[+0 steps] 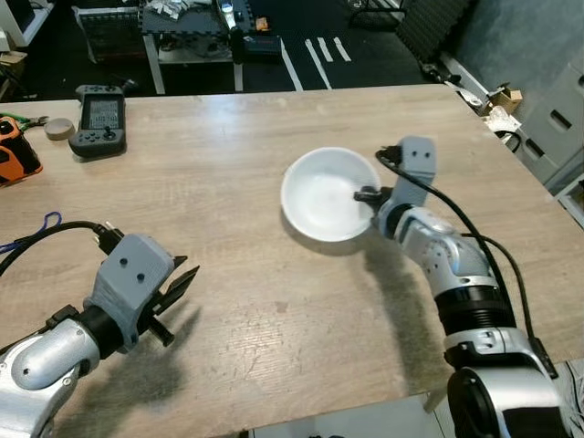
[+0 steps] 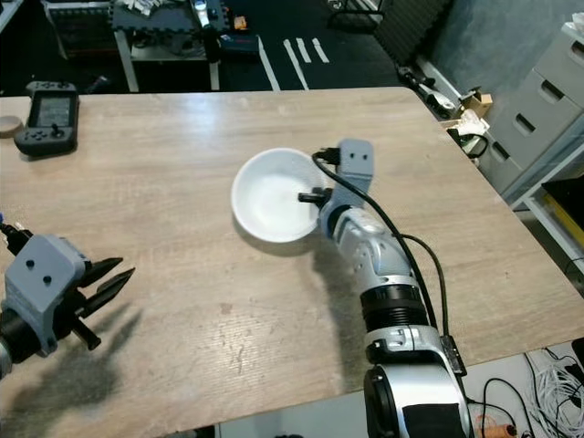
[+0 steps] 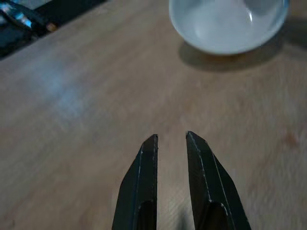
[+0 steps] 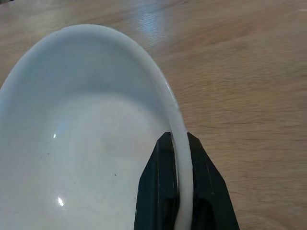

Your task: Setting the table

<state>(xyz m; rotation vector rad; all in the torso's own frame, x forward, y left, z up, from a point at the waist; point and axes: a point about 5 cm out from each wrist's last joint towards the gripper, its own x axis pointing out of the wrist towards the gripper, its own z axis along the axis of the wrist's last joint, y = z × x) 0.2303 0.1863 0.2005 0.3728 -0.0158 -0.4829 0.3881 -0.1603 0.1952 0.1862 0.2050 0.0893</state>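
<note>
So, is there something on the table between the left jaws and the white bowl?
Nothing visible. Only bare wooden table lies between the left gripper and the white bowl. The right gripper is clamped on the bowl's rim, on its right side.

Both arms [image 1: 456, 274] are silver metal with black ring joints. Each wrist carries a grey boxy housing [image 1: 132, 274] with two small dark dots, perhaps screws. Black cables [image 1: 497, 260] loop along the forearms into the housings. The fingers [image 3: 144, 184] are long, black, tapered, with pale edges.
</note>
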